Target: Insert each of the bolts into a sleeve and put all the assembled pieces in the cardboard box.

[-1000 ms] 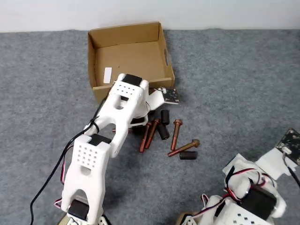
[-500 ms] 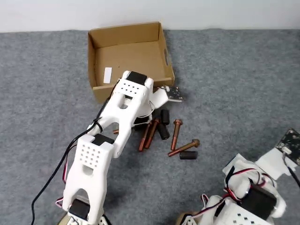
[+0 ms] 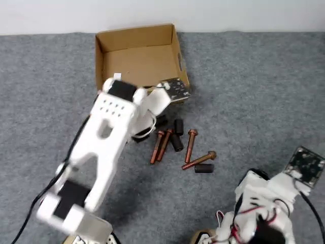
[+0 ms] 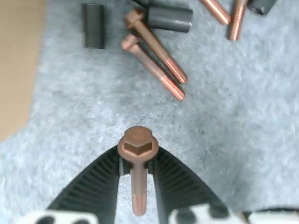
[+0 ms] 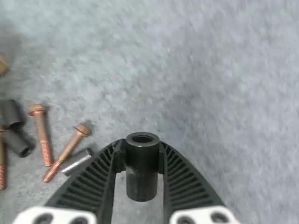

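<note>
My left gripper (image 4: 138, 156) is shut on a copper bolt (image 4: 137, 161), its hex head pointing away from the wrist, held above the grey carpet. My right gripper (image 5: 142, 156) is shut on a black sleeve (image 5: 142, 165) with its open bore facing outward. On the carpet lie loose bolts (image 3: 190, 145) (image 3: 199, 160) (image 3: 161, 146) and black sleeves (image 3: 179, 126) (image 3: 204, 168) (image 3: 176, 143). The cardboard box (image 3: 139, 35) stands open at the back. The left arm (image 3: 109, 127) is raised in front of the box, and the right arm (image 3: 264, 213) stands at the near right.
Grey carpet covers the whole table, with free room to the right of the pile and at the far left. The box wall (image 4: 16, 65) lies close beside the left gripper. A white wall borders the back.
The left arm has risen from the carpet with a bolt from the pile's left side. The right arm has shifted and turned a little at the near right.
</note>
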### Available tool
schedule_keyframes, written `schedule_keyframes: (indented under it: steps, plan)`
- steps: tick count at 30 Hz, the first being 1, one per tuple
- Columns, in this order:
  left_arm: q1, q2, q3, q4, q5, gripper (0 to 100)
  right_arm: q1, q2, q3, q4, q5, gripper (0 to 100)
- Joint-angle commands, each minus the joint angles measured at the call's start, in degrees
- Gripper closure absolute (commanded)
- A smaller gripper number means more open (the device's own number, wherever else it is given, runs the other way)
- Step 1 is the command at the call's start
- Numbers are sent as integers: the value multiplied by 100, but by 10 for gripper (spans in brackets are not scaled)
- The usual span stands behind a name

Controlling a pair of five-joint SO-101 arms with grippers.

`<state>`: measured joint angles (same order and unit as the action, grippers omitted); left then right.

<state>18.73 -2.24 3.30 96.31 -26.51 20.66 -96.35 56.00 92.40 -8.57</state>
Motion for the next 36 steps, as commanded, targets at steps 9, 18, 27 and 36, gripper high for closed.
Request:
schedule_keyframes:
  steps: [9, 18, 27, 36]
  plan:
    - [-26, -4264, 3380, -1398, 1855, 995, -523, -453, 79, -207, 70, 989]
    - [-26, -5556, 4084, -1398, 2673, 994, -1692, -505, 299, -382, 26, 989]
    - [-26, -7604, 4840, -2040, 3604, 995, -3284, -505, 633, -611, 26, 989]
    - [18, -10330, 6237, -2541, 3640, 995, -4400, -505, 659, -637, 26, 989]
